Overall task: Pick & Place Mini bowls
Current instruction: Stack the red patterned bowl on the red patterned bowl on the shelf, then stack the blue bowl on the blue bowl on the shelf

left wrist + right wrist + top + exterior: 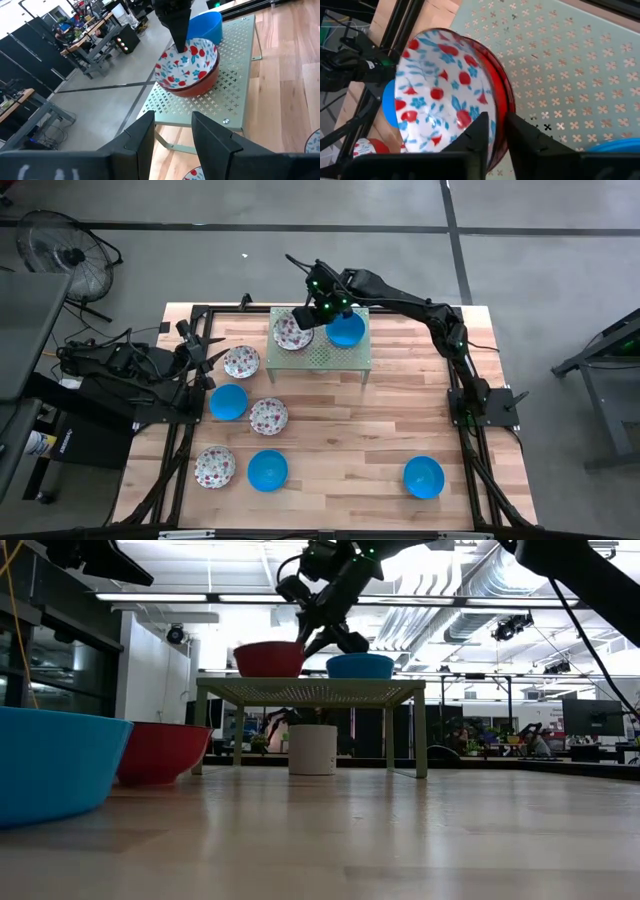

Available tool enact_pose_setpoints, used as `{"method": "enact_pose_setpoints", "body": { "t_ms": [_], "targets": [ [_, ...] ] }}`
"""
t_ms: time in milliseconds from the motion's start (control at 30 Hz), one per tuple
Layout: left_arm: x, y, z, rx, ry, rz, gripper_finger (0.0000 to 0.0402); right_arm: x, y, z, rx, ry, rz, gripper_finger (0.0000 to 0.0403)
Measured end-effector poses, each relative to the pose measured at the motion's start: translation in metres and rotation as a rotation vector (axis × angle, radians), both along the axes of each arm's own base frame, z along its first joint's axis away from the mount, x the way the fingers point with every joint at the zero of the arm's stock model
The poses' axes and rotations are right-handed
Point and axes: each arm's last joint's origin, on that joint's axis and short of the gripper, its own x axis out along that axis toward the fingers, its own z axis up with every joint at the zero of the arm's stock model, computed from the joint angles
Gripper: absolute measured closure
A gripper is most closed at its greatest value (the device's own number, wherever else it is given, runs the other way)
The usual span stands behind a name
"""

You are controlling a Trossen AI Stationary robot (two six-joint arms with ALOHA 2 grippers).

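A white mini bowl with red and blue flowers and a red outside (440,95) sits nested in another floral bowl on the pale green perforated rack (335,358), next to a blue mini bowl (346,330). My right gripper (497,130) reaches over the rack's far side, slightly open, one finger inside this bowl's rim and one outside. My left gripper (172,135) waits open and empty at the table's left edge, pointing at the rack. Several more floral and blue bowls lie on the table. My right gripper has the floral bowl's rim (499,112), on its far side, between its two fingers. The fingers slant down from the far side. Whether a finger still touches the rim I cannot tell. The bowl sits level in the other one on the rack (270,658).
On the wood left of and in front of the rack lie floral bowls (241,361), (268,416), (215,466) and blue bowls (228,401), (267,470). One blue bowl (423,477) lies near the front right. A black frame runs along the table's edges.
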Motion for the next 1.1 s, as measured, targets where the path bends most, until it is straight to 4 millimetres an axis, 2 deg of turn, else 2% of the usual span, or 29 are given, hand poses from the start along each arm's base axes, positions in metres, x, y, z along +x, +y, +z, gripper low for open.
{"method": "enact_pose_setpoints", "body": {
  "t_ms": [300,533,667,833,1100],
  "targets": [
    [0.0,0.0,0.0,-0.002,0.001,-0.007,0.0275,-0.003,-0.005,0.006,-0.012,-0.017,-0.003,0.0287],
    [0.0,-0.001,0.0,-0.008,0.003,-0.021,0.0275,-0.012,-0.011,0.03,-0.057,-0.049,0.007,0.0279],
    [0.0,-0.001,0.0,-0.01,0.003,-0.025,0.0275,-0.025,-0.012,0.045,-0.076,-0.06,0.015,0.028],
    [0.0,-0.001,0.0,-0.01,0.003,-0.026,0.0275,-0.051,0.002,0.072,-0.14,-0.033,0.062,0.0298],
    [0.0,-0.001,0.0,-0.01,0.003,-0.026,0.0275,-0.09,0.043,0.112,-0.259,0.047,0.105,0.0334]
  ]
}}
